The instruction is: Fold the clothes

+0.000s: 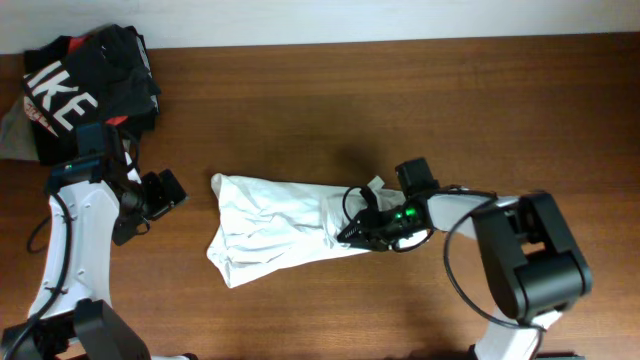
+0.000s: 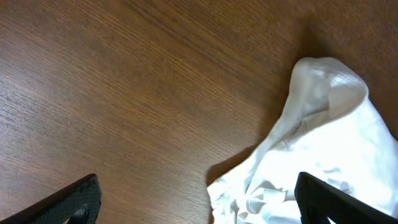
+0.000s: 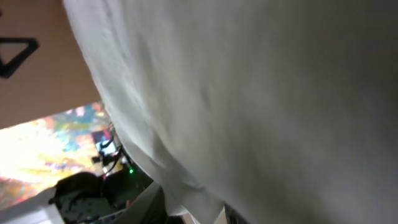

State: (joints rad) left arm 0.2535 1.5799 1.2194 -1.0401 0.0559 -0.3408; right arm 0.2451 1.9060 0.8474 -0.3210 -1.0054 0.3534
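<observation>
The clothes [image 1: 275,228] are a white, wrinkled garment lying bunched in a long strip across the middle of the table. My right gripper [image 1: 352,230] sits at its right end. In the right wrist view the white cloth [image 3: 261,93] fills nearly everything, and a fold hangs between the two dark fingers [image 3: 155,208], which stand a little apart. My left gripper [image 1: 176,191] hovers left of the garment's left end, wide open and empty. In the left wrist view the cloth's [image 2: 323,143] corner lies by the right finger [image 2: 336,202].
A black garment [image 1: 90,70] with big white letters is heaped at the far left corner, a grey-beige one [image 1: 10,128] beside it. Bare wood table [image 1: 300,110] surrounds the white garment. The right arm's base [image 1: 427,359] stands at the near right.
</observation>
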